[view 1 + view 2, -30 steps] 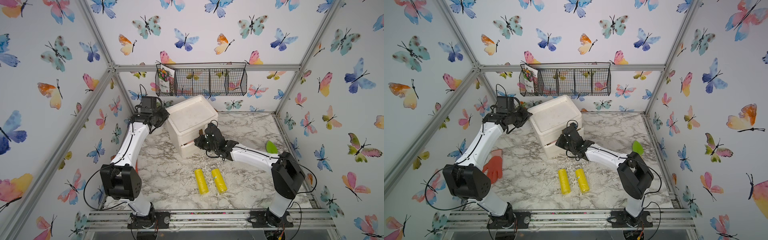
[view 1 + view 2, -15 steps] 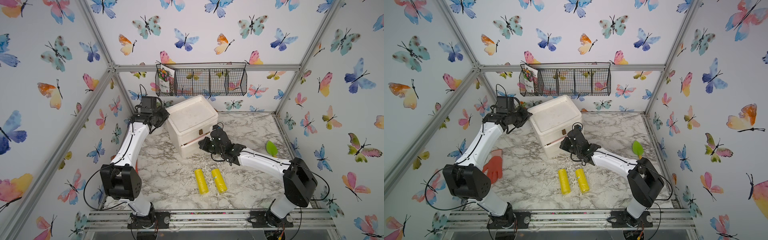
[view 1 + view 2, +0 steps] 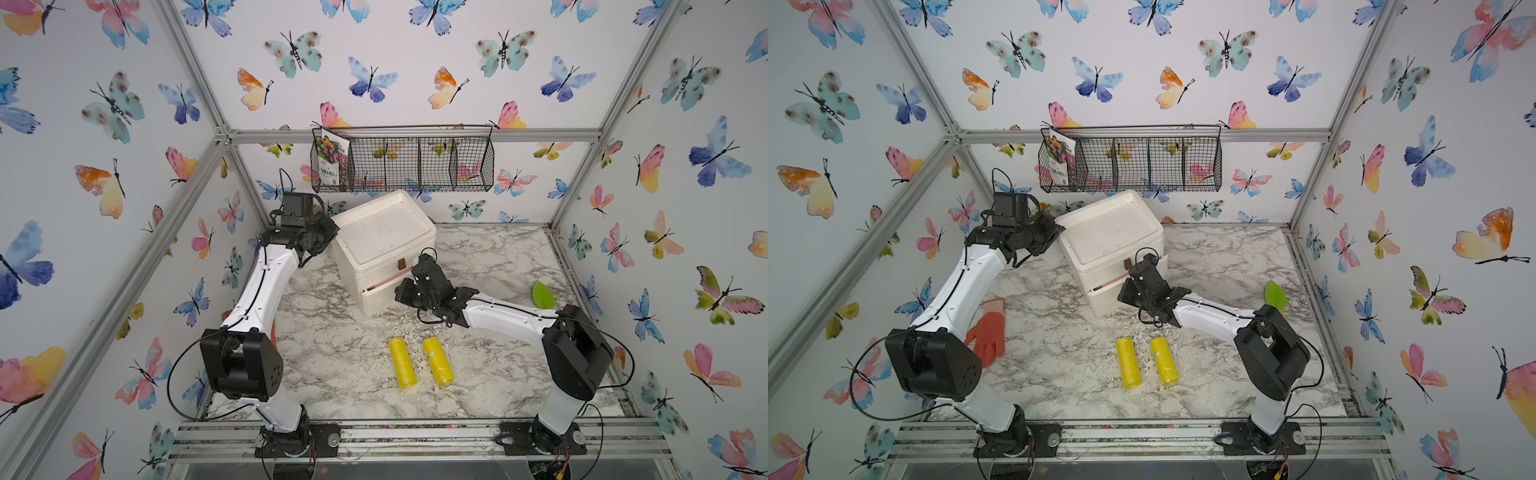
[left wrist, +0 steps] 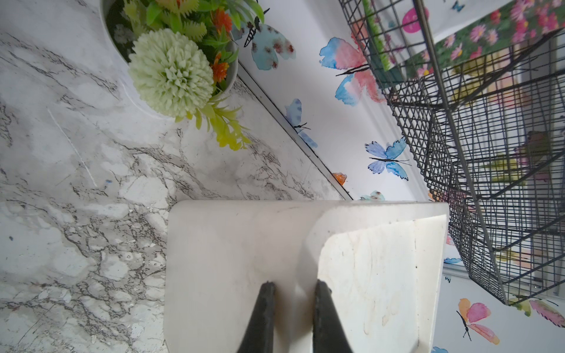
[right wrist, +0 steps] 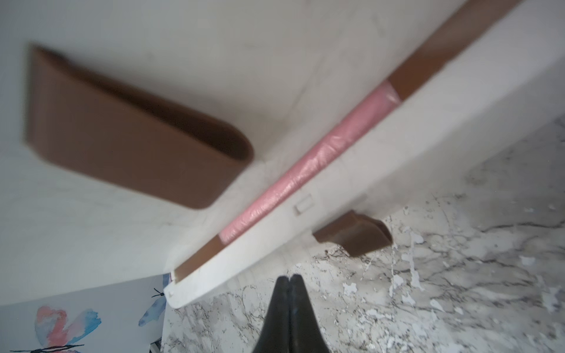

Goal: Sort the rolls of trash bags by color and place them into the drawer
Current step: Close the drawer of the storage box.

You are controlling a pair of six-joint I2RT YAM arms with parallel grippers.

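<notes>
The drawer unit (image 3: 384,232) is set at the back of the counter (image 3: 332,353), the wire basket (image 3: 415,166) hung above it. Well in front, one roll (image 3: 402,362) is laid just left of another roll (image 3: 438,360). A third roll (image 5: 308,162) is lodged in the drawer (image 5: 336,189); a glove (image 3: 988,332) is left far left.

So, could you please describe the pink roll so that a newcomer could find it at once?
Find the white drawer box at the back of the marble table. Its lower drawer stands open a crack, and the pink roll lies lengthwise in that gap. It is the only pink roll showing and the only one inside; the two yellow rolls lie out on the table.
</notes>
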